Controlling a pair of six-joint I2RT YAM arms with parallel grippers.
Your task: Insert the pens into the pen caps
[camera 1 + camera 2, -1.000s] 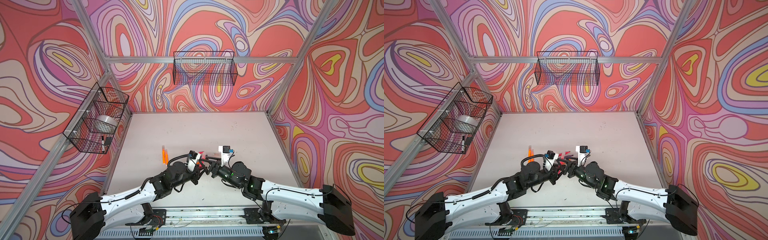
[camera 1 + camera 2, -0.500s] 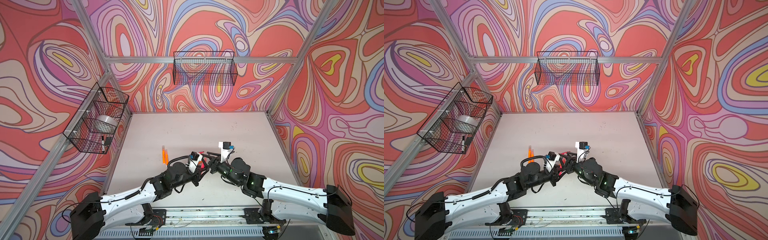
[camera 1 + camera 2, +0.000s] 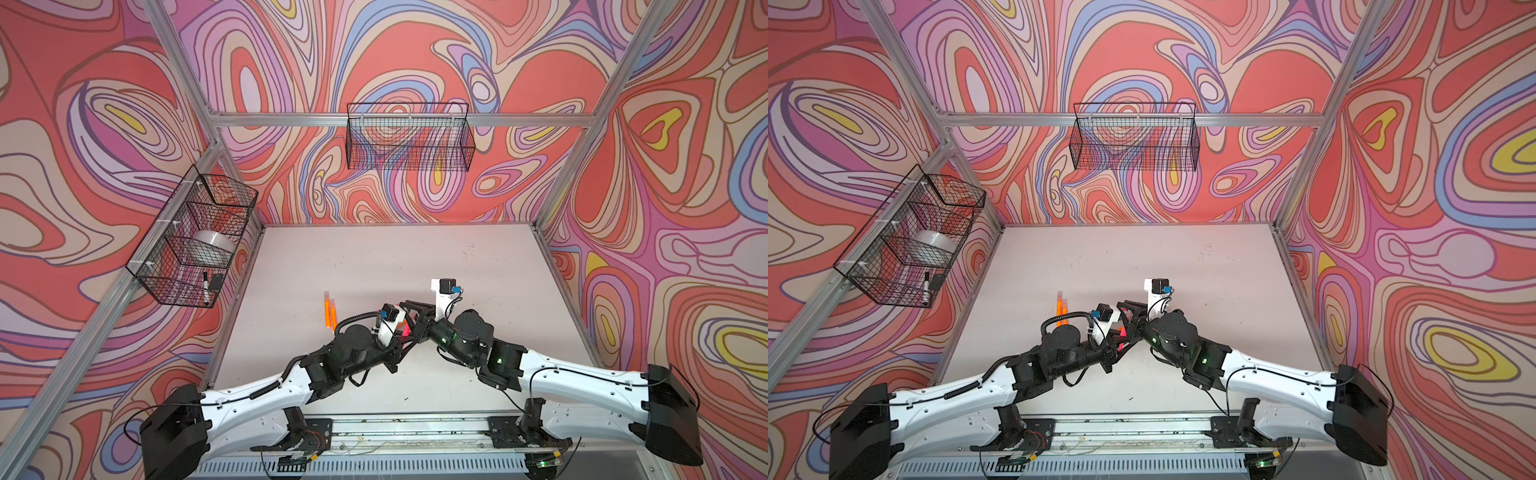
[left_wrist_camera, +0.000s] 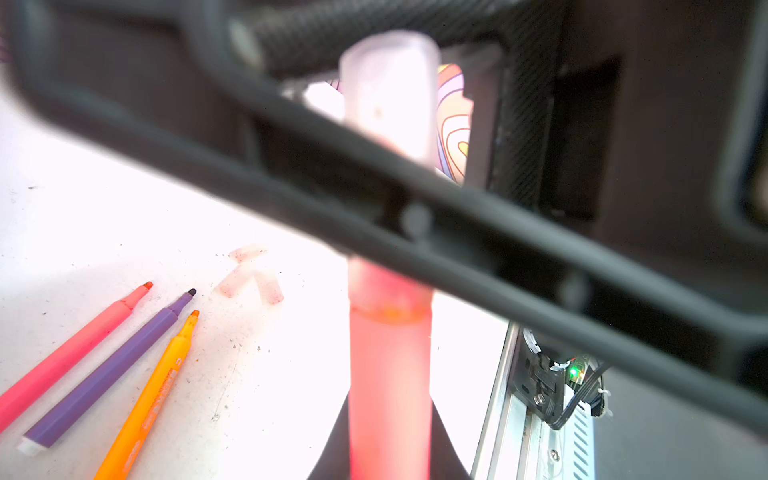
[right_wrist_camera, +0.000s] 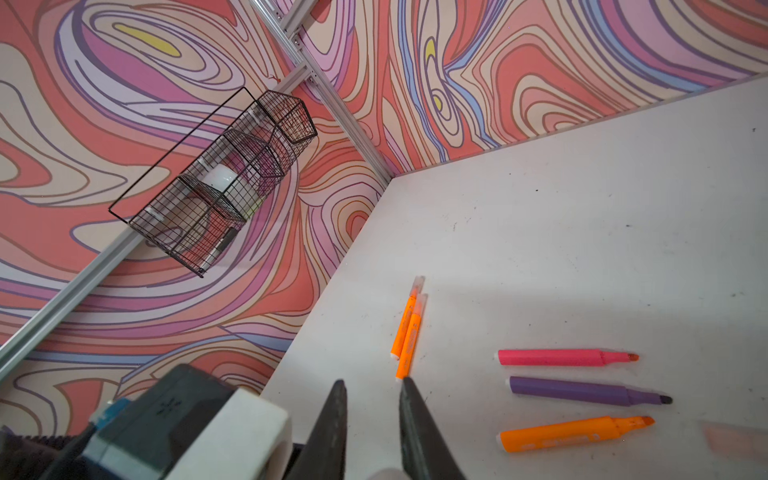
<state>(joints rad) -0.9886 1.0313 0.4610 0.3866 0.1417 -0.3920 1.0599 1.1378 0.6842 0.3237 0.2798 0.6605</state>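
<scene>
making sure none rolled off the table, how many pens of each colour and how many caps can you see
orange pens: 3
pink pens: 2
purple pen: 1
caps: 6 (3 loose, 3 on pens)
total: 12

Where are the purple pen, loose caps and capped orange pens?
purple pen (image 5: 582, 390), right wrist view, mid barrel.
loose caps (image 4: 270, 287), left wrist view, one cap's side.
capped orange pens (image 5: 411, 336), right wrist view, one barrel.

Swirl-patterned red-pink walls (image 3: 104, 124) box in a scuffed white table (image 3: 374, 257) — black wire baskets (image 3: 409, 137) hang on two.
</scene>
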